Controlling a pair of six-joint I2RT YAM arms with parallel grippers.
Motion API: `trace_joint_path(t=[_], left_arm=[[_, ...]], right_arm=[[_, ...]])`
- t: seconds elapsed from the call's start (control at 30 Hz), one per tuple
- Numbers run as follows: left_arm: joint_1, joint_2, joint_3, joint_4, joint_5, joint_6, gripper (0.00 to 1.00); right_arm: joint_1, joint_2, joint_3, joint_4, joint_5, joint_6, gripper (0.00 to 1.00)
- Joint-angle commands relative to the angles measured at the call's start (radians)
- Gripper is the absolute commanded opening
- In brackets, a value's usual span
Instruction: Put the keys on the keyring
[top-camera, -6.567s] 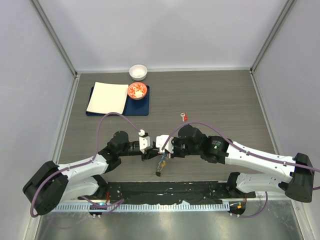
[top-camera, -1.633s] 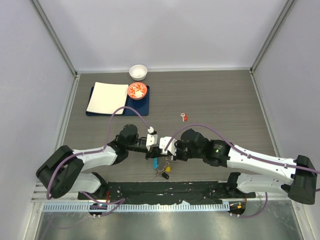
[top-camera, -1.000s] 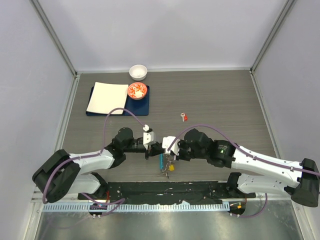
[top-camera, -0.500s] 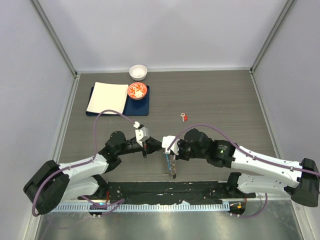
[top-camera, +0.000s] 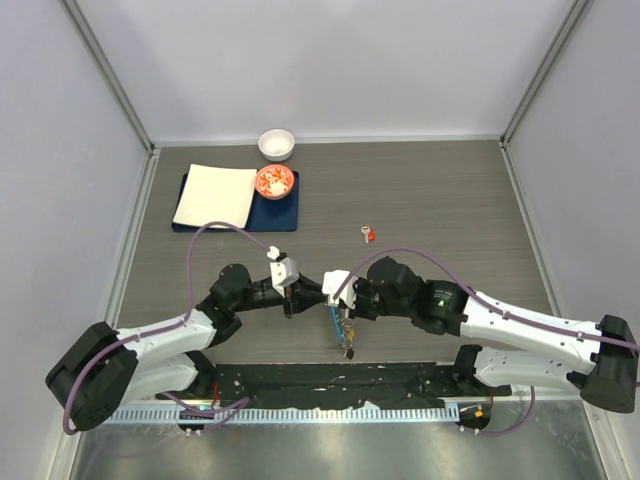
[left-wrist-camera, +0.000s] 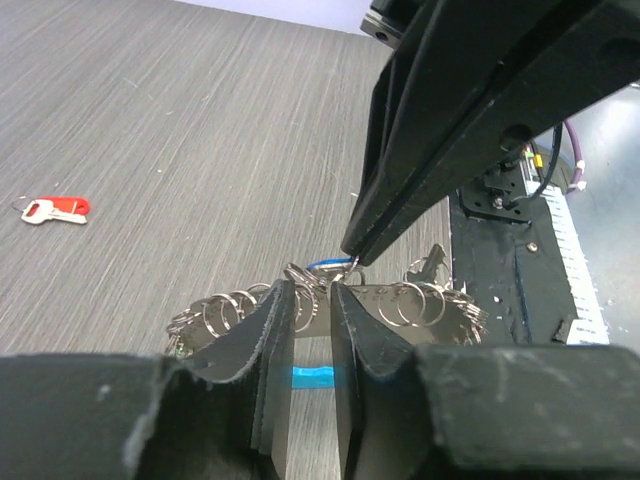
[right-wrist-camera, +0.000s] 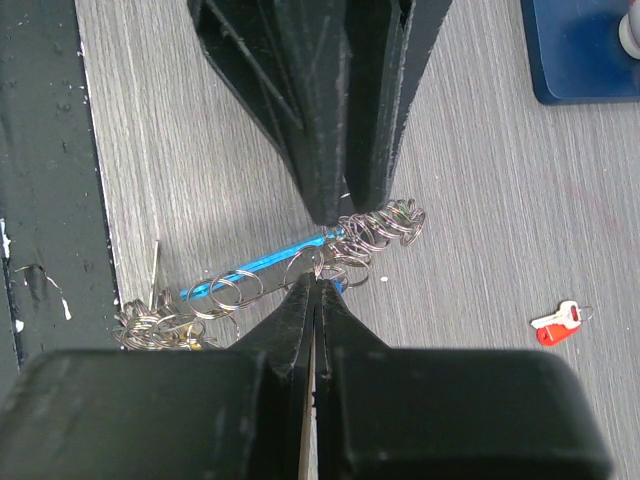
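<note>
The keyring (top-camera: 343, 330), a bunch of silver rings and keys with a light-blue strip (right-wrist-camera: 255, 267), hangs low over the table's near edge. My right gripper (right-wrist-camera: 318, 283) is shut on one thin ring of it. A small dark-blue bit (right-wrist-camera: 340, 285) shows beside its tips; whether it is a key I cannot tell. My left gripper (left-wrist-camera: 310, 300) faces the right gripper (top-camera: 333, 303) tip to tip, its jaws narrowly open with nothing between them and the rings (left-wrist-camera: 300, 298) just past its tips. The red key (top-camera: 369, 234) lies alone on the table further back.
At the back left a blue mat (top-camera: 240, 222) carries a folded white cloth (top-camera: 215, 195) and an orange bowl (top-camera: 274, 181); a white bowl (top-camera: 277, 143) stands behind it. The black base rail (top-camera: 330, 382) runs just under the hanging bunch.
My left gripper's jaws have parted a little and let go of the bunch. The bunch now hangs stretched out from the right gripper alone.
</note>
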Motion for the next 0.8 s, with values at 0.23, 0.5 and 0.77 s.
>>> trace_joint_path(t=[0.23,0.5,0.77], left_arm=[[0.003,0.004,-0.024,-0.007,0.101,-0.003,0.30],[-0.012,0.093,0.005,0.011,0.124,-0.038,0.30],[-0.012,0.210,0.036,0.132,0.121,-0.116,0.30]], right_arm=[[0.002,-0.009,0.017,0.038,0.014,0.001,0.01],[0.002,-0.011,0.019,0.038,0.012,0.001,0.01],[0.002,-0.017,0.019,0.033,0.012,0.000,0.01]])
